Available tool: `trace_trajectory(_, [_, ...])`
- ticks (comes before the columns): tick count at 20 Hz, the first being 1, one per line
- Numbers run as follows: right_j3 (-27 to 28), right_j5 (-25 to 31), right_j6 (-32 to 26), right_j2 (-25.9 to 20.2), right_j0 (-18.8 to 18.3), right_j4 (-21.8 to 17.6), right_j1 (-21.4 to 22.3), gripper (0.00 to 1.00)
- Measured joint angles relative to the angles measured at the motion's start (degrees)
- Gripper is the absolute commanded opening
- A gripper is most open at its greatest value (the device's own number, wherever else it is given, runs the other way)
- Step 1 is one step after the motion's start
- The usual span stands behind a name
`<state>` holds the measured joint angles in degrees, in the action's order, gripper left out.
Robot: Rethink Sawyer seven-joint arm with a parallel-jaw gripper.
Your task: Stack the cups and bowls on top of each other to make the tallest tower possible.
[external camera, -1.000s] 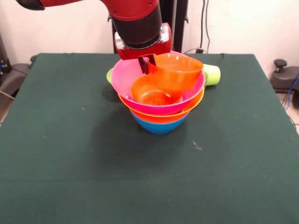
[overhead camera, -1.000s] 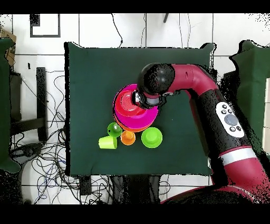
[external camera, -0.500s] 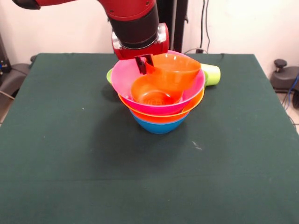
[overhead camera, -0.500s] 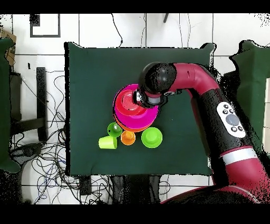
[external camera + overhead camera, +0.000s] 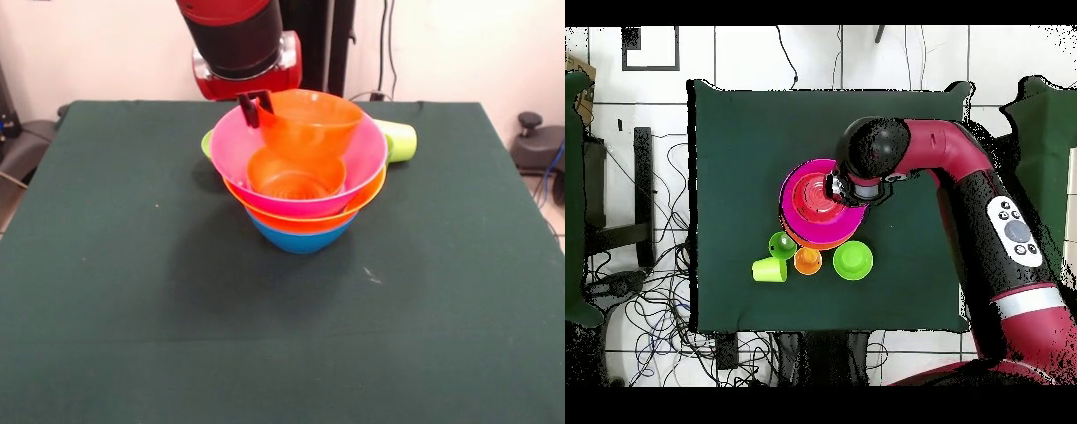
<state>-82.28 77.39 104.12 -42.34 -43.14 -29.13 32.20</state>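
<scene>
Gripping the rim of a small orange bowl (image 5: 309, 124), the pincer (image 5: 255, 105) is closed on it above the pink bowl (image 5: 231, 146), where another orange bowl (image 5: 296, 175) sits, atop the tower (image 5: 300, 225) mid-worktop (image 5: 132, 283), a lime-yellow cup (image 5: 399, 140) lying behind.

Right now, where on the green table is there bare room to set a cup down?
The green cloth-covered table is bare in front of and beside the nested pile of plastic bowls. Behind the pile it is crowded: the lime-yellow plastic cup, other cups and a green bowl.
</scene>
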Motion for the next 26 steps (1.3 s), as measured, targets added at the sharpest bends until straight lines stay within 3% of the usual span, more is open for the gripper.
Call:
trace_trajectory(21, [0.0,0.0,0.0,0.0,-1.0,-0.7,2.0,0.0])
trace_trajectory(22, [0.0,0.0,0.0,0.0,-1.0,-0.7,2.0,1.0])
trace_trajectory(26, [0.0,0.0,0.0,0.0,-1.0,-0.7,2.0,1.0])
